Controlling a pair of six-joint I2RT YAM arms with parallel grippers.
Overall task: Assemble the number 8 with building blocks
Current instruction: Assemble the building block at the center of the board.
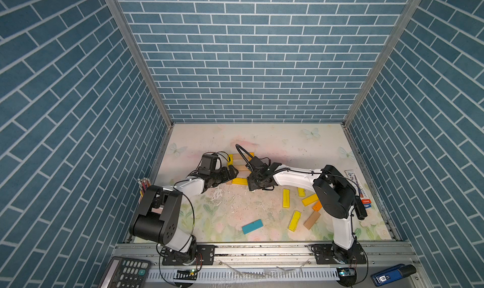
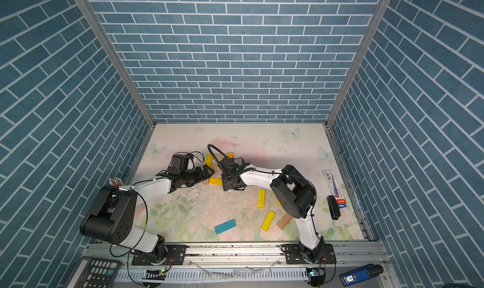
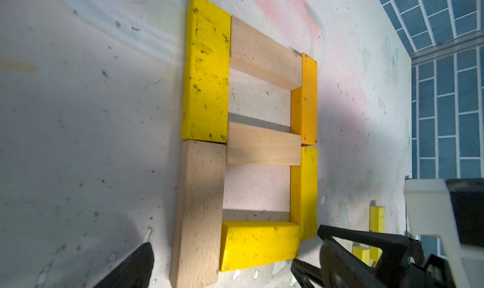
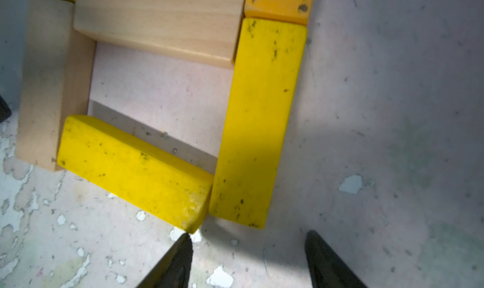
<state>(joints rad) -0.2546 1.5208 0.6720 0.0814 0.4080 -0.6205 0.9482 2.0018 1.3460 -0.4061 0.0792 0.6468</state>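
Right wrist view shows the right jaws spread, empty, beside the skewed near yellow block (image 4: pixel 133 168), whose end wants a gentle nudge toward 12 o'clock, square against the side block (image 4: pixel 259 121), closing the eight (image 3: pixel 262 147) just 11 o'clock of the tabletop's (image 1: pixel 288 147) middle; left jaws gape empty.

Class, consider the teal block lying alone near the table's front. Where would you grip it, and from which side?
Probably grip the teal block at mid-length, jaws across its two long edges, coming straight down. It lies flat and skewed on the table, nothing touching it, so turn the wrist to match.
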